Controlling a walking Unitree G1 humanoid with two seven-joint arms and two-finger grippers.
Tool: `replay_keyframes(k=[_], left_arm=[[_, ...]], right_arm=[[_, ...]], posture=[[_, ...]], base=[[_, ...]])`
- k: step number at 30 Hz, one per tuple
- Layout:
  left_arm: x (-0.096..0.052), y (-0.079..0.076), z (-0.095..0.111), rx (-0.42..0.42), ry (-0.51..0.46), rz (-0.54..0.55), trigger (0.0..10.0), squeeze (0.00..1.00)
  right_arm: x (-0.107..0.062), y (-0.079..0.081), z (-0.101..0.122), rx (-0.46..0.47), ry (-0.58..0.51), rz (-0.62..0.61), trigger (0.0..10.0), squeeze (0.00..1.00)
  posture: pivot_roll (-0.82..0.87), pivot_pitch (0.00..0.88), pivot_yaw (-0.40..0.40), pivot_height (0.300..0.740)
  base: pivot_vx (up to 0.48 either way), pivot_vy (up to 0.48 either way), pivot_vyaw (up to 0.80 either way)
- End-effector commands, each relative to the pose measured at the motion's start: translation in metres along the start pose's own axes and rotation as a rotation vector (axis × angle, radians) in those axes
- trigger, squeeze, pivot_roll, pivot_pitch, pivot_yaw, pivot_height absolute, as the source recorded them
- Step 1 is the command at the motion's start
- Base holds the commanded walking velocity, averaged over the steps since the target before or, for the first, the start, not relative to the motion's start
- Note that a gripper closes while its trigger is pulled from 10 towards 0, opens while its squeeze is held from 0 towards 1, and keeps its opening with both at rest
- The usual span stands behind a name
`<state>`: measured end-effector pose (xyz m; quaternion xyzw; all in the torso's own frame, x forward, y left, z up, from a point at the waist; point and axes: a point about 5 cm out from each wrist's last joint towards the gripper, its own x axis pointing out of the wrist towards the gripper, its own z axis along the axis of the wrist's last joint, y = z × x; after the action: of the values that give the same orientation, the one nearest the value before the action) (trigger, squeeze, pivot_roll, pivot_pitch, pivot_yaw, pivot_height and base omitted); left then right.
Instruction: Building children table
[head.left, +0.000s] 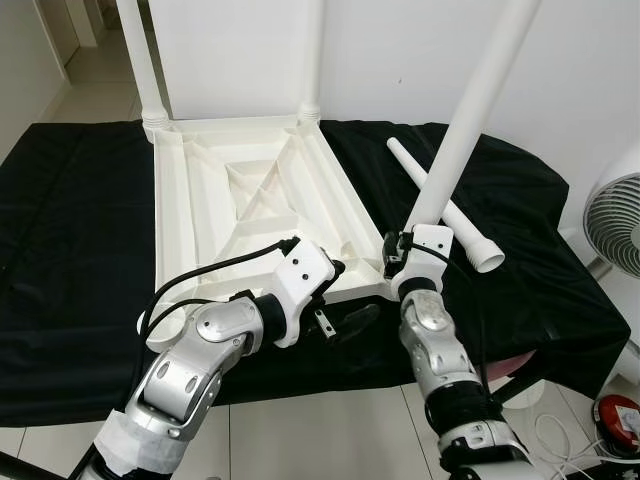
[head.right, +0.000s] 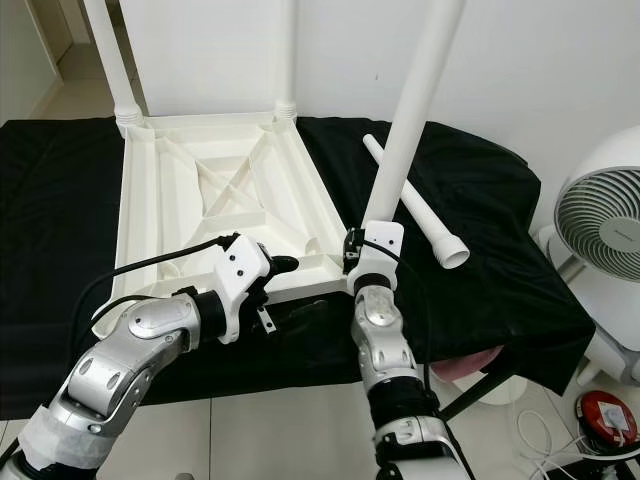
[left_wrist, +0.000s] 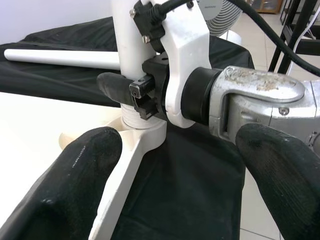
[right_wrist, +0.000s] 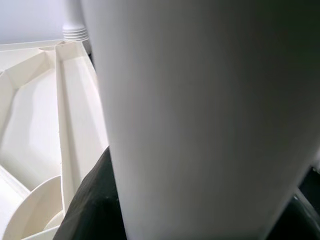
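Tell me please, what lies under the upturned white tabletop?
A black cloth lies under the upturned tabletop and spreads out past it on every side but the back. The loose leg also lies on this cloth. What supports the cloth beneath is covered.

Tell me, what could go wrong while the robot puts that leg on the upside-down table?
1. The leg held by the right gripper leans sideways from its corner socket. If pushed in at that slant, it may jam or pop out.
2. The left gripper hovers open by the tabletop edge, gripping nothing, so the tabletop might slide on the black cloth.
3. The loose leg lies close beside; a swinging arm could roll it off.
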<state>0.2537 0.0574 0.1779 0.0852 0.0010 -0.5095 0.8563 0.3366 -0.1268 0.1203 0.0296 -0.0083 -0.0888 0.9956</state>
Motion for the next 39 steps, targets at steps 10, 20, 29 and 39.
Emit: replay_keyframes(k=[10,20,29,39], left_arm=[[0.002,0.003,-0.001,-0.001,0.009,0.017,10.0,0.0],[0.006,0.003,0.0,0.001,0.001,0.01,10.0,0.0],[0.008,0.0,0.0,-0.002,-0.003,-0.003,10.0,0.0],[0.011,-0.003,-0.001,-0.008,-0.006,-0.013,10.0,0.0]], right_arm=[[-0.003,-0.036,-0.022,0.031,0.104,-0.287,10.0,0.0],[0.0,-0.028,-0.02,0.026,0.093,-0.255,10.0,0.0],[0.002,-0.027,-0.005,0.028,-0.042,-0.122,10.0,1.0],[0.005,-0.037,0.01,0.002,-0.146,0.01,10.0,0.1]], posture=[[-0.04,0.0,-0.048,0.74],[-0.05,0.0,-0.046,0.74],[-0.05,0.0,-0.045,0.74],[-0.06,0.0,-0.046,0.74]], base=[[0.0,0.0,0.0],[0.0,0.0,0.0],[0.0,0.0,0.0],[0.0,0.0,0.0]])
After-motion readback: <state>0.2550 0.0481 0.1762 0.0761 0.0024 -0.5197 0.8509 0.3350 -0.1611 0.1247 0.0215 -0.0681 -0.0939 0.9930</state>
